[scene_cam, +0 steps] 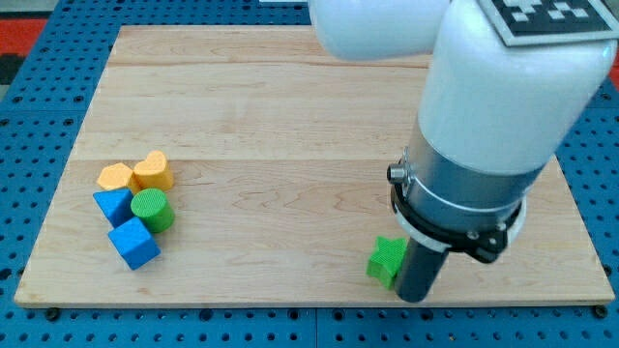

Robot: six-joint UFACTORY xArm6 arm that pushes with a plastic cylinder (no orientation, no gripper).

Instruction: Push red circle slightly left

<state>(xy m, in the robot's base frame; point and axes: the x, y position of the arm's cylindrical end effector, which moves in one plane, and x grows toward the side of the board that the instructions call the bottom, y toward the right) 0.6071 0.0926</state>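
No red circle shows in the camera view; it may be hidden behind the arm. My tip (415,296) rests on the wooden board (290,116) near its bottom edge, right of centre. A green block (386,260) of unclear shape touches the rod's left side. At the view's left lies a cluster: an orange hexagon-like block (116,177), a yellow heart-shaped block (153,171), a blue triangle-like block (112,205), a green cylinder (152,210) and a blue cube (133,244).
The white and grey arm body (493,116) covers the board's right part and upper middle. A blue pegboard surface (39,145) surrounds the board.
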